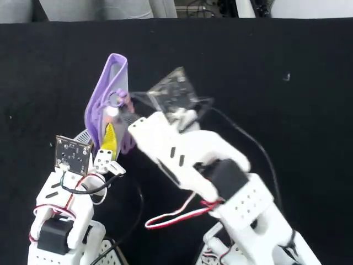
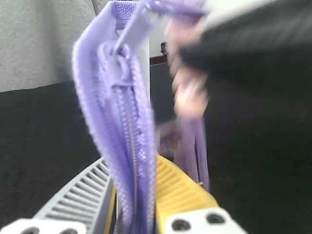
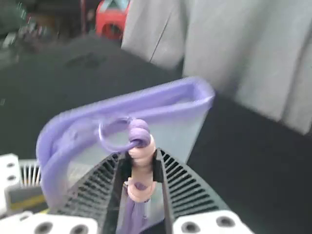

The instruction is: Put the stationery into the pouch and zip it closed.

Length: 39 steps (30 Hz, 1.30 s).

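Pouch [image 1: 105,102] is held on end over the worktop [image 1: 276,83] in the high view. Its long axis runs from the near end, clamped in the left tool [image 1: 105,144], up to the far end. The right tool [image 1: 128,117] comes in from the right, across that axis, and meets the pull [image 1: 117,102] about midway along.

In the left wrist view the left tool [image 2: 134,204] has its grey and yellow jaws pressed onto the pouch [image 2: 124,126]. The zip [image 2: 130,146] runs straight away from them.

In the right wrist view the right tool [image 3: 139,170] pinches the pink pull [image 3: 139,156], which hangs from a ring [image 3: 114,134]. The pouch [image 3: 161,117] lies just beyond. Any draw should likely follow the zip line, the left tool anchoring the near end. Which way closes it I cannot tell.
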Available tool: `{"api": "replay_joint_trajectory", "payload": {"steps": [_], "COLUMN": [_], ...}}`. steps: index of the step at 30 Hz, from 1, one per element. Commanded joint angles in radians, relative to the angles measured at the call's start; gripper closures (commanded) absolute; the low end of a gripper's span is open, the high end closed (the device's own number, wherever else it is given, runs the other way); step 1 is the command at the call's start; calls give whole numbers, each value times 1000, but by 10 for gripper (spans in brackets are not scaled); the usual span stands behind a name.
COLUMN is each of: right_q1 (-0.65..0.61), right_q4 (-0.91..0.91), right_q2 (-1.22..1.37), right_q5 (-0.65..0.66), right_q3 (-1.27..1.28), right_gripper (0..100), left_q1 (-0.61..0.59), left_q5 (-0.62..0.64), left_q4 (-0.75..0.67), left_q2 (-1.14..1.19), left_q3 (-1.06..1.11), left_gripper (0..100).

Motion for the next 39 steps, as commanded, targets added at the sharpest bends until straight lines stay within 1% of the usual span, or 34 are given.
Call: {"api": "replay_joint_trajectory", "payload": {"steps": [1, 4, 10, 14, 15, 17, 20, 23, 25, 28, 30, 33, 39], "right_q1": [69, 69, 69, 69, 69, 69, 71, 68, 54, -3, -60, -120, -135], "right_q4": [68, 77, 31, 8, 11, 43, 114, 130, 78, 14, 3, 5, 11], "right_q2": [-87, -114, -114, -74, -65, -61, -61, -54, -61, -61, -61, -61, -61], "right_q5": [41, 100, 118, 184, 183, 149, 63, -40, -89, -71, -41, -35, -35], "right_q3": [-133, -151, -145, -151, -150, -142, -137, -99, -31, 64, 94, 101, 96], "right_gripper": [988, 988, 988, 988, 988, 984, 973, 881, 811, 745, 740, 740, 740], "left_q1": [-4, -4, -4, -2, -2, -2, -2, -2, -2, -2, -2, -2, -2], "left_q5": [-11, -11, -11, -11, -11, -11, -11, -11, -11, -11, -11, -12, -12], "left_q4": [6, 6, 6, 6, 6, 6, 6, 6, 6, 6, 8, 8, 8], "left_q2": [0, 0, 0, 0, 0, 0, 0, 0, 0, 0, 0, 0, 0], "left_q3": [2, 2, 2, 2, 2, 2, 4, 4, 4, 4, 4, 12, 15], "left_gripper": [972, 972, 972, 972, 972, 972, 972, 972, 972, 972, 972, 972, 972]}}
